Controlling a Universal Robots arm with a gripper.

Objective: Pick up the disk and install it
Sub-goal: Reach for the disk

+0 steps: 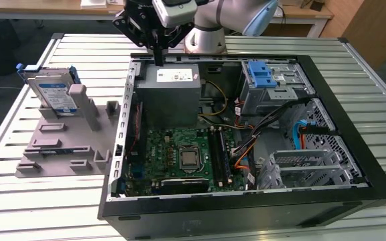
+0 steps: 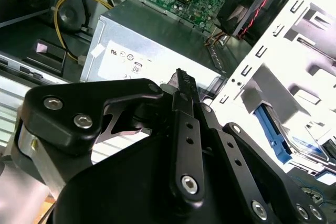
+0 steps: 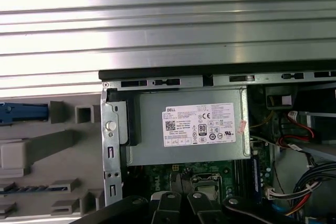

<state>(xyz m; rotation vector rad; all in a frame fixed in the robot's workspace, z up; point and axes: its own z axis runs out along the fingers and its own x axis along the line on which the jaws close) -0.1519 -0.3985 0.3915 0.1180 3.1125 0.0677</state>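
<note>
Slatted metal table [image 1: 32, 211] is carrying an open computer case [image 1: 247, 221] and a grey fixture [image 1: 59, 145]. The claw [image 1: 159, 61] is hanging just above the grey power-supply box [image 1: 169, 95], its fingers pressing together and gripping nothing. The disk [image 1: 54, 93] is standing upright in the fixture, well apart from the claw, toward the exterior view's left.

The arm [image 1: 206, 36] is built of silver-grey tube and is capped in pale blue at a joint [image 1: 257, 15], at about two o'clock from the gripper [image 1: 159, 61] in the exterior view. The gripper is made of matte black linkage bars, studded with silver screw heads [image 2: 189, 183] in the second wrist view. A light grey block [image 1: 174, 9] is mounted at its twelve o'clock.
</note>
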